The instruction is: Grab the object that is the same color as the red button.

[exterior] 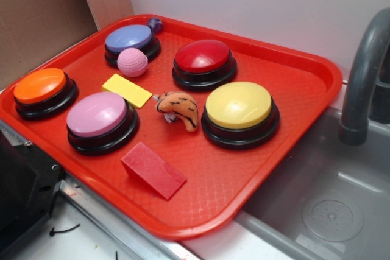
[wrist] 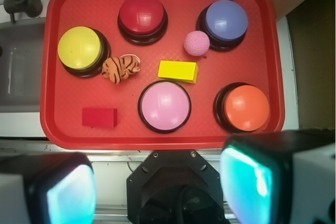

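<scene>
The flat red wedge block (exterior: 153, 170) lies on the red tray (exterior: 292, 126) near its front edge, in front of the pink button (exterior: 97, 115). In the wrist view the red wedge block (wrist: 100, 117) sits at the tray's lower left. The dark-red dome button (exterior: 203, 58) stands at the back middle of the tray; the wrist view shows the dark-red button (wrist: 142, 15) near the top. My gripper (wrist: 157, 187) is open and empty, high above and outside the tray's near edge (wrist: 157, 141). It does not show in the exterior view.
On the tray: yellow button (exterior: 239, 106), orange button (exterior: 40, 86), purple button (exterior: 129, 39), pink ball (exterior: 132, 62), yellow flat block (exterior: 127, 90), striped toy tiger (exterior: 178, 109), small purple ball (exterior: 155, 25). A grey faucet (exterior: 364, 71) and sink (exterior: 329, 205) lie right.
</scene>
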Controlling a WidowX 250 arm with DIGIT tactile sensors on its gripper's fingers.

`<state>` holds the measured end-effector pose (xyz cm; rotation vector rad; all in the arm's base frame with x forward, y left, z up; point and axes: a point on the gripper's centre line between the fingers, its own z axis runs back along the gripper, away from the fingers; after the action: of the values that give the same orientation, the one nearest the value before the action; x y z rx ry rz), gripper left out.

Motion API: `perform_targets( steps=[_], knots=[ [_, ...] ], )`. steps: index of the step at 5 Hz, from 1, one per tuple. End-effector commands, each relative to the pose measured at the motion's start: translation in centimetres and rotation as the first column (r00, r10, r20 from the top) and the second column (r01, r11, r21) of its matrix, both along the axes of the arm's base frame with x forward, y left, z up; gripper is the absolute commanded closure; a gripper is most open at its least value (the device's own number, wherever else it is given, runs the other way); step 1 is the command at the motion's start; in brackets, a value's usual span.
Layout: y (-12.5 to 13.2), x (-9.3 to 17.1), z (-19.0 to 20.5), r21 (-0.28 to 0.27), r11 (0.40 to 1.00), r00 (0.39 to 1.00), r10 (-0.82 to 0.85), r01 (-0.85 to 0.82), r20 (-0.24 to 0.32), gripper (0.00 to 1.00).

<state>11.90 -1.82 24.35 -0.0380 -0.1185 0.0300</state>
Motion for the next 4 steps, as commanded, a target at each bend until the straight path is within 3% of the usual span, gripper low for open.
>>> perform_targets(
  steps=[1,2,3,4],
  knots=[
    [0.0,0.0,0.0,0.000,1.000,1.000,0.000,0.000,0.000,0.00],
    [-1.7,1.6,-1.4,-0.045,0.968,0.969,-0.247,0.248,0.010,0.00],
    [-2.9,2.6,-2.9,-0.043,0.875,0.875,-0.479,0.482,0.067,0.00],
    [-4.2,3.3,-4.8,-0.073,0.723,0.724,-0.674,0.687,0.147,0.00]
  ],
)
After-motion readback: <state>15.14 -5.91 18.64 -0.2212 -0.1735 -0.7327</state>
